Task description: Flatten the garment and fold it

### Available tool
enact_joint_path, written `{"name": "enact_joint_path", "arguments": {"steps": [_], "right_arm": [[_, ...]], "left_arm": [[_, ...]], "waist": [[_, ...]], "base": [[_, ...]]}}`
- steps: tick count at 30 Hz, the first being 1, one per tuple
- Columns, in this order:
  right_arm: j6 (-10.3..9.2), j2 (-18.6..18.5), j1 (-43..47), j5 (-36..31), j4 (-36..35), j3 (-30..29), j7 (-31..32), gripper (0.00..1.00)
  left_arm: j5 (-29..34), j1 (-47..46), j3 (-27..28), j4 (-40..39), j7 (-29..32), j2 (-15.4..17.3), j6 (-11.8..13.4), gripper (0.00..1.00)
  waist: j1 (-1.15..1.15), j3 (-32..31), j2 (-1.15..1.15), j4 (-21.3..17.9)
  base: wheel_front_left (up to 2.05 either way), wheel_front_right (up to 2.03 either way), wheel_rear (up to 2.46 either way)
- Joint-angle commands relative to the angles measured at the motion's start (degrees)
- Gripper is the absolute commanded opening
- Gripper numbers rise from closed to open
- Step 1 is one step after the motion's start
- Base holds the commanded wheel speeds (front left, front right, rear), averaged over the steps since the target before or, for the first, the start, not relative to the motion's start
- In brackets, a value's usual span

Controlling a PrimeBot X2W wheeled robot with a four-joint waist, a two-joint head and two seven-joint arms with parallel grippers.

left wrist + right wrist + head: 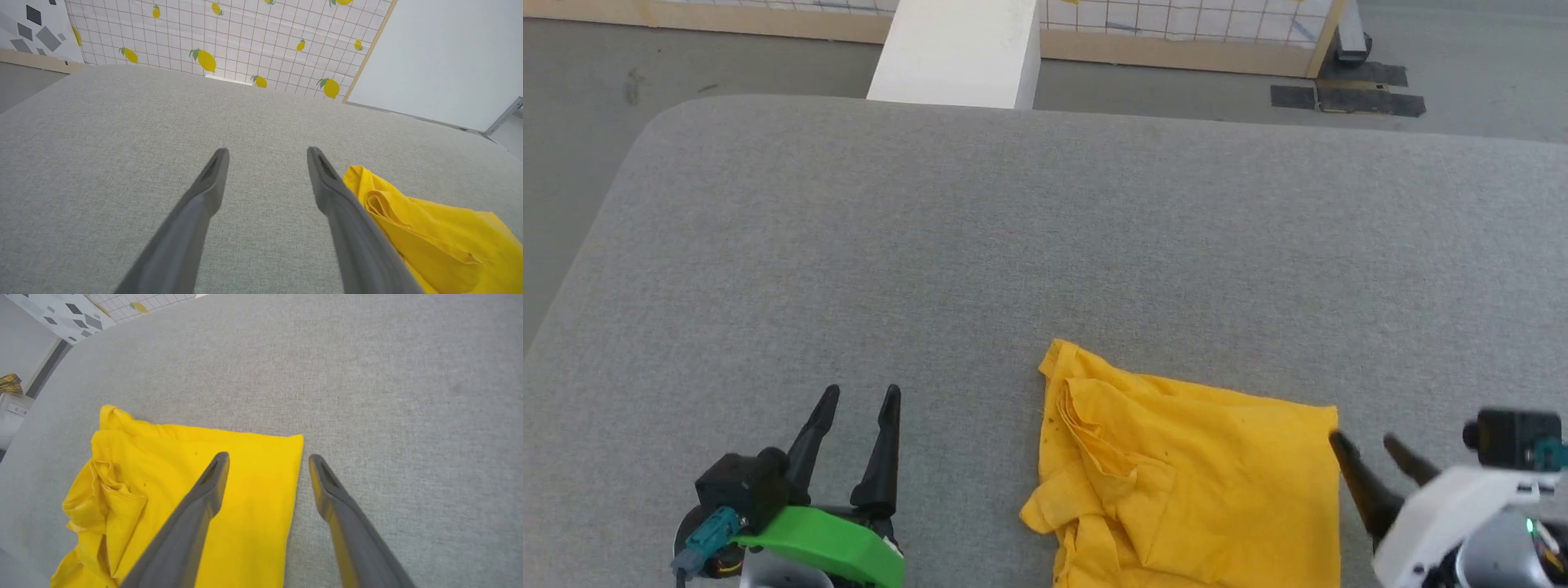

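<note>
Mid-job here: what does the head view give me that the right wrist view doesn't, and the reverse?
Head view: the left claw, open, over bare table left of the garment, and a white box beyond the far edge. Right wrist view: the garment's straight edge close up, running between the fingers of the open right claw, one over cloth, one over table. Shared: the yellow garment, rumpled toward the left claw, flat toward the right claw, on the grey table.

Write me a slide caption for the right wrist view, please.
Open right hand straddling the straight edge of the yellow garment, which lies rumpled along its other side on the grey table.
</note>
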Motion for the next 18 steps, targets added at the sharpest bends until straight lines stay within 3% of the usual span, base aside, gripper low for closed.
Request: {"name": "enact_joint_path", "arguments": {"steps": [1,8,13,14,15,17,18], "right_arm": [[-0.08,0.1,1.6,0.2,-0.3,-0.1,0.2,1.00],[-0.08,0.1,4.0,2.1,4.5,0.6,-0.3,1.00],[-0.08,0.1,1.5,4.9,13.6,0.9,-1.6,1.00],[-0.08,0.1,1.1,5.2,14.6,1.4,-1.7,0.96],[-0.08,0.1,0.6,5.8,15.8,1.9,-1.9,0.51],[-0.08,0.1,-0.3,6.4,17.6,2.8,-2.4,0.10],[-0.08,0.1,-0.8,6.6,18.3,3.1,-2.9,0.00]], "left_arm": [[0.1,0.5,0.2,-0.4,0.1,0.6,0.3,1.00],[0.5,-0.3,-0.1,-1.2,1.1,1.6,0.2,1.00],[0.8,-0.9,-0.6,-1.6,2.2,2.4,0.0,1.00],[0.9,-1.0,-0.6,-1.6,2.3,2.5,0.0,1.00],[1.0,-1.1,-0.7,-1.7,2.3,2.6,0.0,1.00],[1.2,-1.5,-0.8,-1.9,2.2,2.7,-0.1,1.00],[1.2,-1.6,-0.9,-1.9,2.2,2.6,-0.1,1.00]], "waist": [[0.00,0.5,0.00,-0.5],[0.00,1.0,0.00,-0.1],[0.00,0.5,0.00,1.7],[0.00,0.4,0.00,1.8],[0.00,0.3,0.00,1.9],[0.00,-0.1,0.00,2.1],[0.00,-0.3,0.00,2.1]], "base": [[0.00,0.00,0.00],[0.00,0.00,0.00],[0.00,0.00,0.00],[0.00,0.00,0.00],[0.00,0.00,0.00],[0.00,0.00,0.00],[0.00,0.00,0.00]]}}
